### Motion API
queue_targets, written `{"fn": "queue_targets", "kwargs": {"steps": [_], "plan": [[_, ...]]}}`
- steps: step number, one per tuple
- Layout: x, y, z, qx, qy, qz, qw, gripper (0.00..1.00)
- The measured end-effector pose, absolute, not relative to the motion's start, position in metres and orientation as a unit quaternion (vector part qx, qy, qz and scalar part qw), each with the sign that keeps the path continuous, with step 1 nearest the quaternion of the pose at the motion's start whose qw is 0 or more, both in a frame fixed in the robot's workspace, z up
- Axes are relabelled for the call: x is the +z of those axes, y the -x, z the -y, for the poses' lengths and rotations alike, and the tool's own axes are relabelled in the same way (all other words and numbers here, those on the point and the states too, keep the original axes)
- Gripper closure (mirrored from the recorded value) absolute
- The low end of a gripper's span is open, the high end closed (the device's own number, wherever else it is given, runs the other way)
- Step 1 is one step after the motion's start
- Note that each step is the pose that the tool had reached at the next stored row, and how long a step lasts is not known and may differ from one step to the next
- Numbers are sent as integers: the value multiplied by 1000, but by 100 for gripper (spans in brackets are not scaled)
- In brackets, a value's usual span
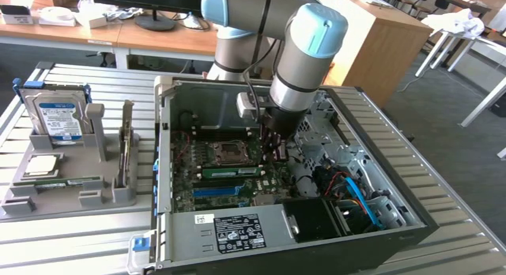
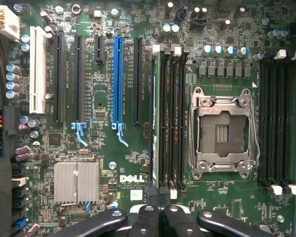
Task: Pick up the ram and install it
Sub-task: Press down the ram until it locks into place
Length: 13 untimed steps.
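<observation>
The ram [image 1: 230, 171] stands on its edge in a memory slot of the motherboard [image 1: 207, 186], just beside the empty processor socket [image 1: 227, 150]. Its long axis runs along the slot, parallel to that socket's near side. In the wrist view the ram [image 2: 156, 123] appears edge-on as a thin green strip in the slot farthest from the socket [image 2: 222, 131], its long axis pointing toward the gripper [image 2: 158, 217]. The gripper [image 1: 273, 146] hangs inside the computer case [image 1: 380, 239], just above the ram's end, with its fingers [image 2: 145, 219] pressed together and clamped on nothing.
</observation>
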<state>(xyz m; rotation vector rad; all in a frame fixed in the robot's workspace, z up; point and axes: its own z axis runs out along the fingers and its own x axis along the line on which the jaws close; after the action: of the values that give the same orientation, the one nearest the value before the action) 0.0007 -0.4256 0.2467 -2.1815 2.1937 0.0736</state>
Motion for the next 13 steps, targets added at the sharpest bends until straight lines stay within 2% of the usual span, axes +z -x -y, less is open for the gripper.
{"fn": "queue_targets", "kwargs": {"steps": [13], "plan": [[242,-1,424,24,705,-709,24,90]]}}
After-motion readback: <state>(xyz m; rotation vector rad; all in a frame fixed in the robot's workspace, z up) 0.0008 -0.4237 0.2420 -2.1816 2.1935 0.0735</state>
